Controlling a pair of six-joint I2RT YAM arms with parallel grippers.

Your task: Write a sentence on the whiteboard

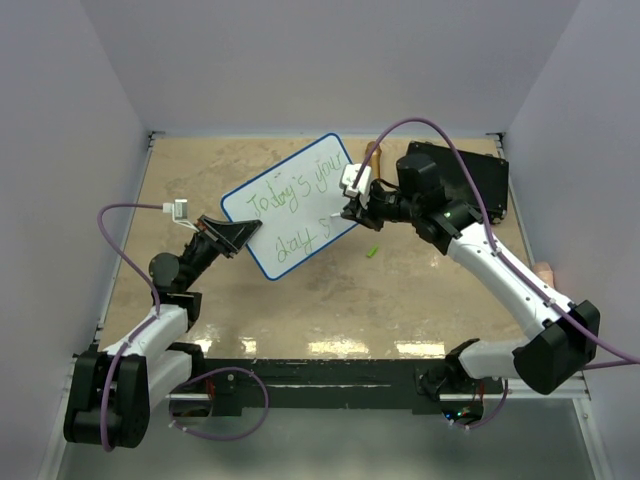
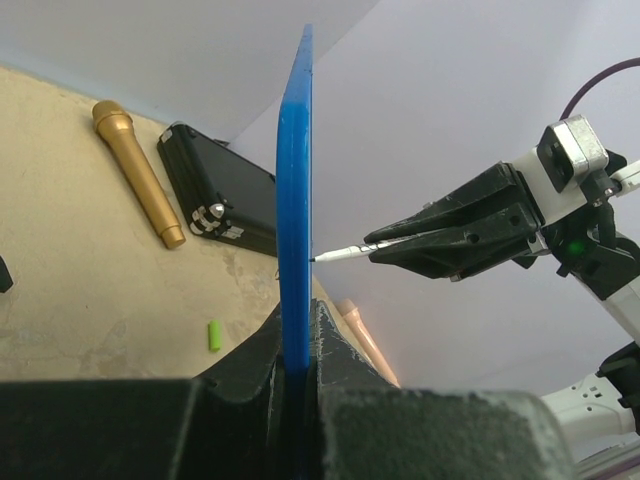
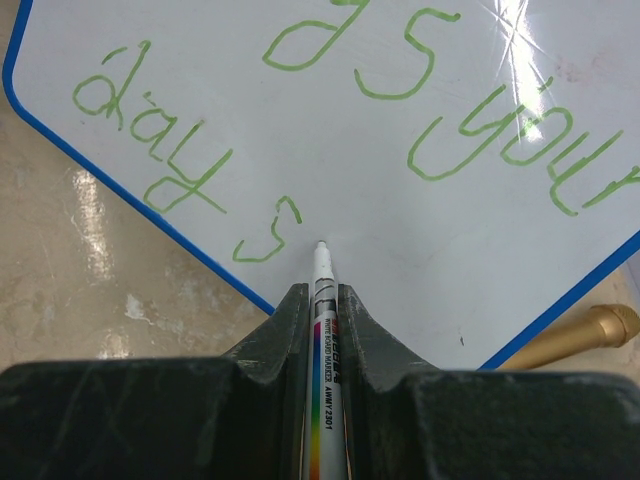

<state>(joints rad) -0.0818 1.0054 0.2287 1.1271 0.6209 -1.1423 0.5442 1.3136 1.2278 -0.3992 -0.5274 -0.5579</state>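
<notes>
The whiteboard, white with a blue rim, is held up off the table and carries green writing "Today's your day s". My left gripper is shut on its lower left edge; in the left wrist view the whiteboard stands edge-on between the fingers. My right gripper is shut on a white marker with a rainbow stripe. The marker's tip rests against the whiteboard just right of the last green "s". From the left wrist, the marker touches the board's face.
A black rectangular case lies at the back right under the right arm. A gold microphone lies beside the case. A small green cap sits on the tan table. A beige handle lies at the right edge of the table.
</notes>
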